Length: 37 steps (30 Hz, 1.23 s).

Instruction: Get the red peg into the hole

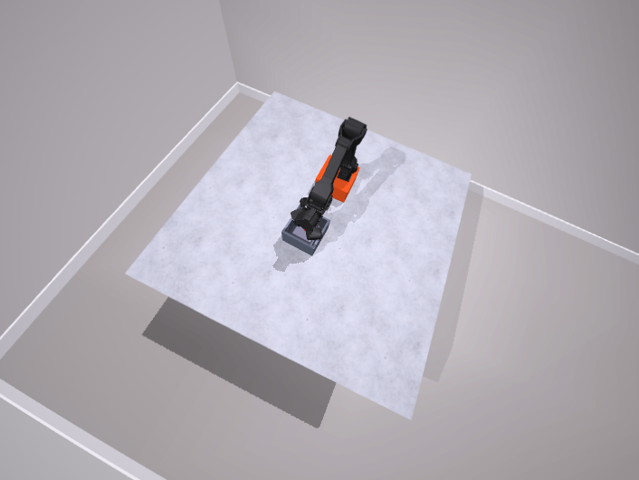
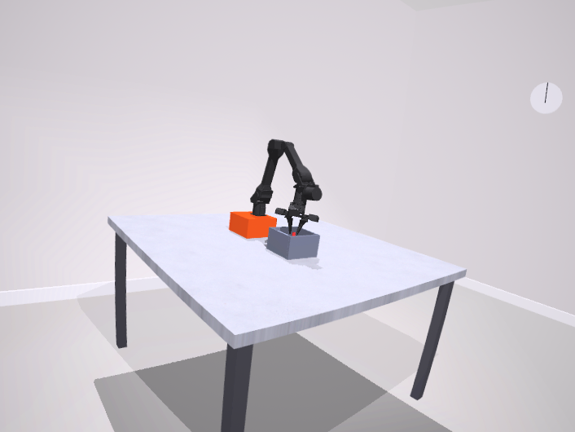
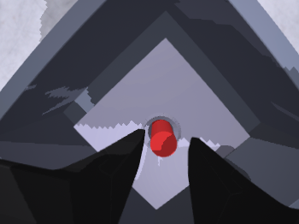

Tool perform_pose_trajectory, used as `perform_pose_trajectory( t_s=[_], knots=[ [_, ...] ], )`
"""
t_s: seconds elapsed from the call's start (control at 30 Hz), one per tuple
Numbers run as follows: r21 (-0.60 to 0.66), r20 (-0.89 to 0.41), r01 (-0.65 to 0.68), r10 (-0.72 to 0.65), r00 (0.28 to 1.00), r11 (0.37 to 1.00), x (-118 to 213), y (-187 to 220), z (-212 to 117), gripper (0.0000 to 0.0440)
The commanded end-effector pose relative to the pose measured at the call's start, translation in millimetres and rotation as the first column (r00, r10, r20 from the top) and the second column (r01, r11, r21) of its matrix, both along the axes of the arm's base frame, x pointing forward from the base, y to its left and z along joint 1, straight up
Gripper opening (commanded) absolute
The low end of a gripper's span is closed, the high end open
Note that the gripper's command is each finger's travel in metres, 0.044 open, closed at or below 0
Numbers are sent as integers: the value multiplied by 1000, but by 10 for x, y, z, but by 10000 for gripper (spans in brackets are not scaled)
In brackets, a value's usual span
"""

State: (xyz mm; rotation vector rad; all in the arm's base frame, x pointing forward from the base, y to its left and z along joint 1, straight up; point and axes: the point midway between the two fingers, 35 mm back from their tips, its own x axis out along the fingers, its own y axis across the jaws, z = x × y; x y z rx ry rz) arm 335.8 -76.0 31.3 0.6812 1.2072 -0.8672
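Observation:
The red peg (image 3: 163,144) (image 2: 293,234) stands in the grey box (image 1: 298,244) (image 2: 304,246) (image 3: 47,51), its lower end inside the ring of the hole (image 3: 177,126) in the pale plate (image 3: 167,75). Its round top faces the wrist camera; how deep it sits cannot be told. My gripper (image 3: 167,140) (image 2: 294,233) is open a little, pointing down into the box, with one finger on each side of the peg. In the wrist view a gap shows between the peg and each finger. In the top view the hand hides most of the peg.
The box walls rise around the fingers. The orange base block (image 1: 339,193) (image 2: 250,226) of the arm stands close behind the box on the pale table (image 1: 247,201) (image 2: 208,274).

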Motion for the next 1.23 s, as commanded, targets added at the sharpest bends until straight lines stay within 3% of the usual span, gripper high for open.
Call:
perform_pose_trajectory(
  t_s=[0.0,0.47,0.87,1.2],
  knots=[
    [-4,-2,-18,18,1000,1000,83,-48,-30,183],
    [-57,28,-60,61,998,997,462,-324,52,440],
    [-134,125,-18,35,992,991,733,-690,258,440],
    [-136,128,-17,34,991,991,740,-701,264,440]
  ],
)
